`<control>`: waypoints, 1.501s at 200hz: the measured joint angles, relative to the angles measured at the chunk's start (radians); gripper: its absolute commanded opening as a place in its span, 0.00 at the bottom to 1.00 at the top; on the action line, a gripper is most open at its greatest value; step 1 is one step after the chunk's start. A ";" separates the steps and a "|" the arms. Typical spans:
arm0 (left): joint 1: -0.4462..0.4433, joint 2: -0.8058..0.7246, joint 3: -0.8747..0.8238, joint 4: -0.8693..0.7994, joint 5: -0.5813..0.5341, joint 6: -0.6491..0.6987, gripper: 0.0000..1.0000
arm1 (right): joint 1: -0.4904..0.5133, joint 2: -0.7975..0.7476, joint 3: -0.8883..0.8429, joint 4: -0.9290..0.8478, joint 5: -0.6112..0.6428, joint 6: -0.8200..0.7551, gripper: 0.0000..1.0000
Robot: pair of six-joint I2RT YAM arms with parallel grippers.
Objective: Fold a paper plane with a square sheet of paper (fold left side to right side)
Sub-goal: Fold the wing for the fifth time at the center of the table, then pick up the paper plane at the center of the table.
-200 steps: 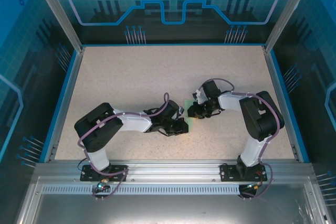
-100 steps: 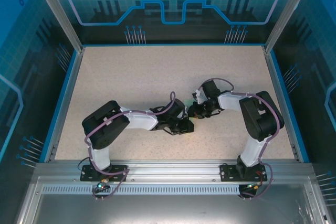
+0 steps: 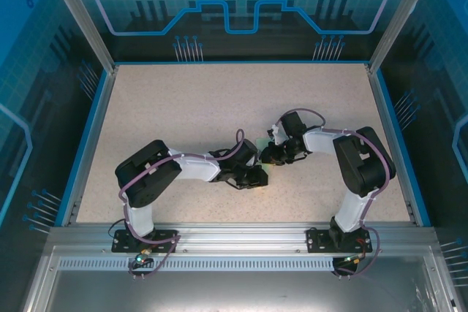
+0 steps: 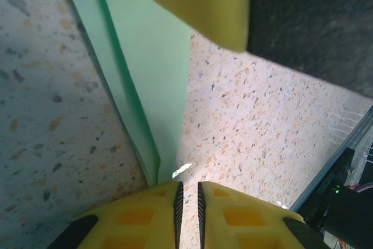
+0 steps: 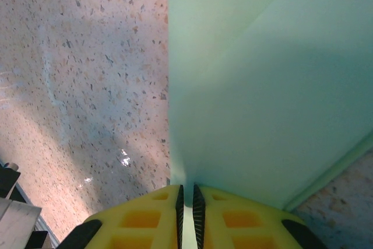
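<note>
Paper plane (image 5: 250, 86), we judge, is part-folded: our right gripper (image 5: 186, 195) rests near its edge, left gripper (image 4: 187, 201) sits nearly closed.

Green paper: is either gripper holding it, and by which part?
The right gripper is not holding the green paper; its tips are parted over it near the straight edge. The left gripper is closed at the paper's narrow end; a grip there cannot be told.
</note>
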 measured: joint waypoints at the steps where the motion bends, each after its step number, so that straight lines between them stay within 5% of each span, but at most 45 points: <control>1: 0.000 0.000 -0.001 0.001 0.000 0.000 0.17 | 0.000 0.000 0.001 -0.001 0.000 0.000 0.17; 108: -0.006 -0.055 -0.134 0.132 0.042 -0.006 0.15 | 0.002 0.005 0.020 -0.021 -0.005 -0.003 0.20; 148: -0.013 -0.177 -0.185 0.082 0.029 0.018 0.28 | -0.001 -0.068 0.033 -0.044 0.045 -0.011 0.33; 193: -0.013 -0.404 -0.195 -0.016 -0.135 0.076 0.49 | 0.007 -0.308 0.035 -0.108 0.214 -0.028 0.49; 227: -0.013 -0.516 -0.198 -0.135 -0.323 0.097 0.56 | 0.108 -0.407 -0.003 -0.166 0.408 -0.009 0.56; 300: -0.013 -0.595 -0.237 -0.264 -0.501 0.097 0.59 | 0.219 -0.286 -0.072 -0.189 0.515 0.055 0.53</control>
